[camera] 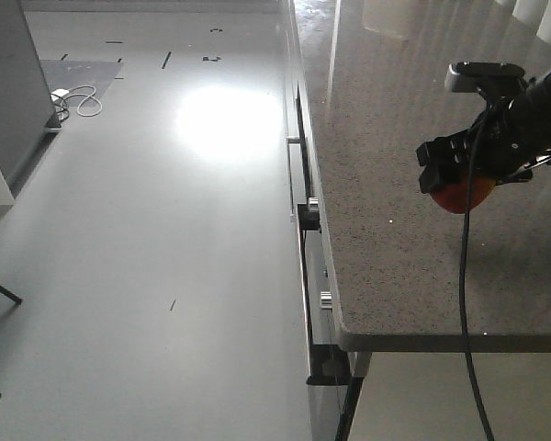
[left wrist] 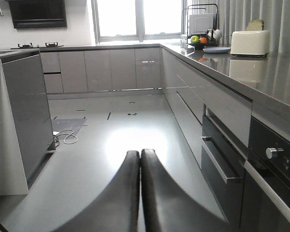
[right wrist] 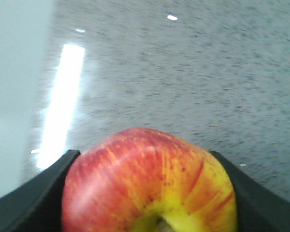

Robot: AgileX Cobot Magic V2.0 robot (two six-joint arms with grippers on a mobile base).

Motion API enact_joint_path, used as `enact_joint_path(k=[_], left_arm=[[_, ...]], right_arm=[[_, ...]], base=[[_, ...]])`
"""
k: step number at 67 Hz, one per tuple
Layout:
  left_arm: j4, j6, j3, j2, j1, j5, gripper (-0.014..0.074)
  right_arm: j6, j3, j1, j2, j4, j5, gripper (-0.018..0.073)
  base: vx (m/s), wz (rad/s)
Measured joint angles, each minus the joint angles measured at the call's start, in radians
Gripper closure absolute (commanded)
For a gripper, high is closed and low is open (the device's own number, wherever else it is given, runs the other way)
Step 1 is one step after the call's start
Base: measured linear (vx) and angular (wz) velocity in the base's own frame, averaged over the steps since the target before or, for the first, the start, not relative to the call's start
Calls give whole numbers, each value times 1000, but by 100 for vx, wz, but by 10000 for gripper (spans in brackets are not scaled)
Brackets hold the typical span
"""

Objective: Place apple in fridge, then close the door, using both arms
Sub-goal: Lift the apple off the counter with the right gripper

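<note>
In the front-facing view the right pincer (camera: pixel 448 173) hangs over the speckled grey worktop (camera: pixel 395 239). Its black jaws are closed around the apple (camera: pixel 463 196), whose red underside shows just below them. A black cable (camera: pixel 466 303) drops from behind the pincer past the worktop's front edge, and the pale floor (camera: pixel 165 276) lies well off to the side. In the left wrist view the left pincer (left wrist: pixel 140 153) is pressed fully together with nothing between its tips, poised above the shiny floor. Far ahead of it runs a row of grey cabinets (left wrist: pixel 111 67), and off to one side an oven (left wrist: pixel 275 193) sits under a worktop carrying a toaster (left wrist: pixel 250 42). In the right wrist view the apple fills the gap between both fingers (right wrist: pixel 34 198), touching each. Its yellow stem hollow faces the camera, with the speckled worktop beyond it.
</note>
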Motion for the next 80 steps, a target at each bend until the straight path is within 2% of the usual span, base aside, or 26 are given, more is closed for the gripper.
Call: enact_joint_path(k=[14, 42, 59, 69, 80], left_arm=[[0, 0, 0, 0, 0, 0, 603], [0, 0, 0, 0, 0, 0, 603], [0, 0, 0, 0, 0, 0, 603], [0, 0, 0, 0, 0, 0, 603], [0, 0, 0, 0, 0, 0, 603]], right_arm=[[-97, 249, 0, -201, 136, -53, 451], [-249, 663, 0, -560, 309, -76, 451], [-343, 852, 0, -742, 413, -39, 451], [-410, 946, 0, -868, 509, -6, 451], [-435, 1017, 0, -1022, 576, 27, 451]], base=[[0, 0], [0, 0], [0, 0], [0, 0], [0, 0]])
